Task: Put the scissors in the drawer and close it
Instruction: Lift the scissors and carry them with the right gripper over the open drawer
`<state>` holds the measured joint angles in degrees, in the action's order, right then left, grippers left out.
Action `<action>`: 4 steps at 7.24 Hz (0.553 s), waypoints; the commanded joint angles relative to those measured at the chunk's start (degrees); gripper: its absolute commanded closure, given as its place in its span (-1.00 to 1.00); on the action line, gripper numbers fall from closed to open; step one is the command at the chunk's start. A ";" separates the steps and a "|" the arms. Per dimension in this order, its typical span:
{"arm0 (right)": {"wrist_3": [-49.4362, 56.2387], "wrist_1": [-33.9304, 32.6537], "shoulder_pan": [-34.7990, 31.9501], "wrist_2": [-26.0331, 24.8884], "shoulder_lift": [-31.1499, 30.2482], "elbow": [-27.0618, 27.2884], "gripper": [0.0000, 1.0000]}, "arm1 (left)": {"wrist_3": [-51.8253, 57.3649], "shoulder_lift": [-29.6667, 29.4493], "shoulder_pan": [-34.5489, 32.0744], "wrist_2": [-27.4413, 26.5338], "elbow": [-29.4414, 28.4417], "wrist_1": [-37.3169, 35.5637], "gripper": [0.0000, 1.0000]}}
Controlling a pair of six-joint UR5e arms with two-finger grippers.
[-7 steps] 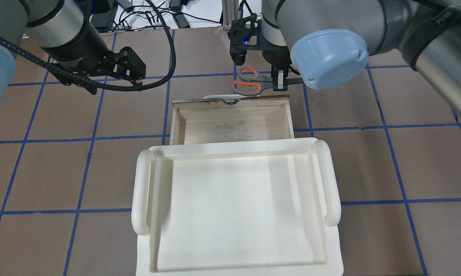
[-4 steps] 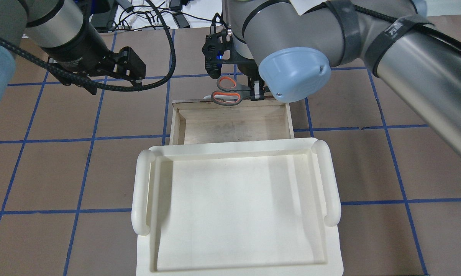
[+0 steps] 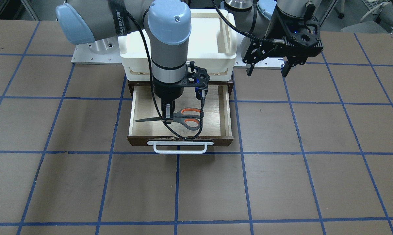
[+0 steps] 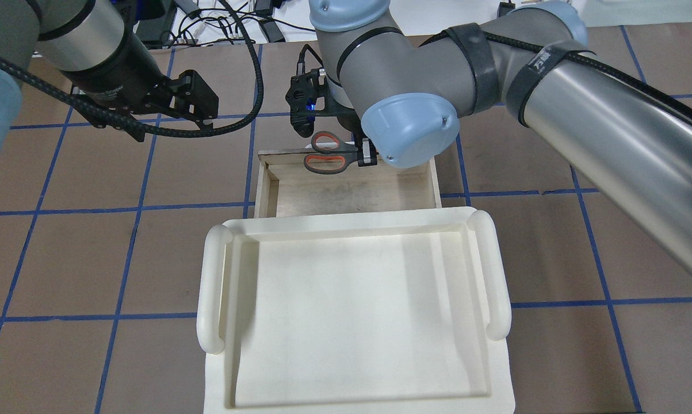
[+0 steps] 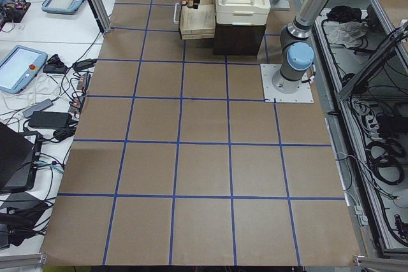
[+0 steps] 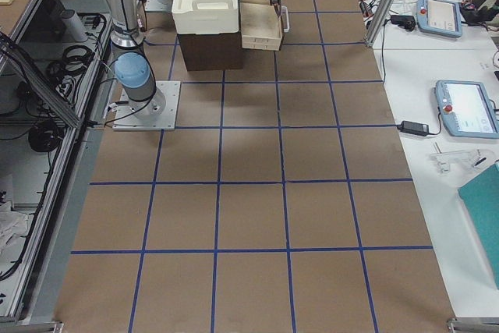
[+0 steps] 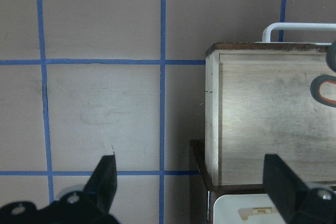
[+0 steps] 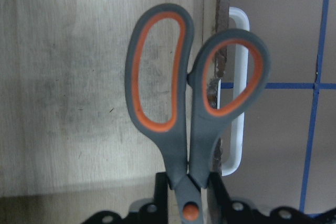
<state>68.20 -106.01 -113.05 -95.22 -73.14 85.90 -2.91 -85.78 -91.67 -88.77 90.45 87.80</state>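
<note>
- Brown desk (image 3: pixel 281 182), taped into blue squares, carries a white tray (image 4: pixel 357 316) on a dark cabinet (image 6: pixel 209 51) midway along the robot-side edge.
- Drawer (image 3: pixel 213 119) stands pulled out toward the operators' edge, with its white handle (image 3: pixel 180 151) foremost.
- Right gripper (image 3: pixel 166 120) has come down above the drawer, shifting toward the robot's-left edge. Its fingers are clamped on the scissors near the pivot. From overhead its wrist hides the drawer's right part.
- Left gripper (image 3: pixel 267 71) has not moved. It is spread wide and empty, beside the drawer.
- Scissors (image 8: pixel 174 150) hang level over the drawer's front part, blades toward the robot's-right edge. A black cable (image 3: pixel 202 104) droops past the finger loops.
</note>
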 commanded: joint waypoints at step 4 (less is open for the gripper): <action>0.18 0.55 -0.06 2.32 1.25 1.81 1.00 | -0.08 0.09 0.00 -0.18 -0.01 0.09 -1.00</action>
<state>68.22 -105.36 -113.08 -93.28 -71.96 87.27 -2.92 -85.72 -91.67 -88.87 90.45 87.85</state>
